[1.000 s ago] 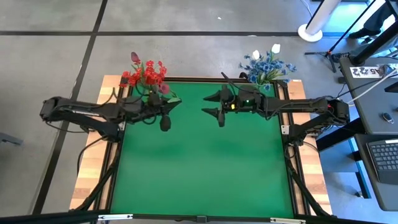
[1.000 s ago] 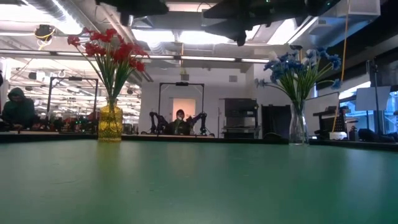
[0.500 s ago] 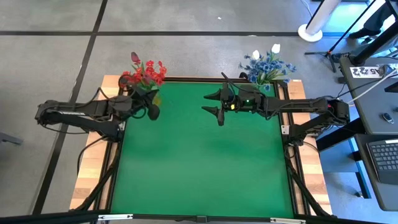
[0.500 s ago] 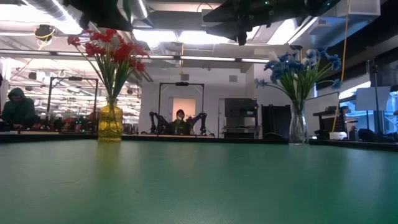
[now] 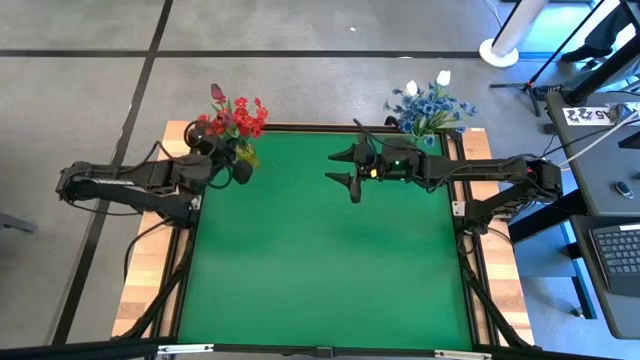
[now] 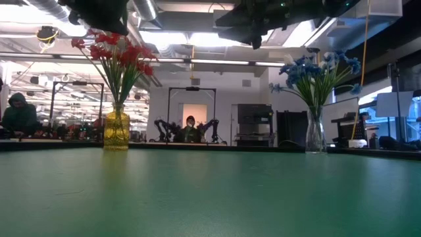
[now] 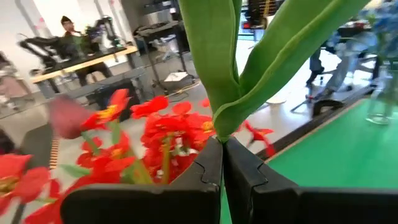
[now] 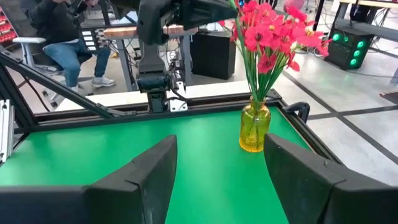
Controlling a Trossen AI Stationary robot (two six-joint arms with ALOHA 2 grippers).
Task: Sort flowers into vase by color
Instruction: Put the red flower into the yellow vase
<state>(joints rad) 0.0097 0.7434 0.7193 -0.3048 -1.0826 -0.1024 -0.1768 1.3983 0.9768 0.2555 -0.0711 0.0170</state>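
Note:
A yellow vase [image 6: 117, 130] with red flowers [image 5: 235, 118] stands at the table's far left corner. My left gripper [image 5: 240, 166] is right beside it, high above the table and shut on a green-leaved flower [image 7: 239, 68]. That flower's blossom cannot be picked out. A dusky pink bud [image 5: 217, 92] sticks out of the red bunch. A clear vase [image 6: 315, 135] with blue flowers [image 5: 430, 108] and white buds [image 5: 443, 77] stands at the far right corner. My right gripper [image 5: 346, 166] hovers open over the far middle of the table, holding nothing. My left gripper pinches the flower where its green leaves join the stem [image 7: 219, 132], between its two shut fingers [image 7: 205, 168]. The leaves rise past the fingertips, clear of the table. Whether the stem's lower end is in the yellow vase cannot be seen.
The green table mat [image 5: 320, 260] lies bare between the vases and the near edge. Beyond the far edge are workbenches, other robot arms and seated people [image 6: 20, 112]. A desk with a keyboard [image 5: 620, 250] stands to the right of the table.
My left gripper, still shut on the flower, has drawn back toward the table's far left corner and now sits beside the yellow vase. It turned as it went, and the flower's bud has gone in among the red flowers. My right gripper has kept still.

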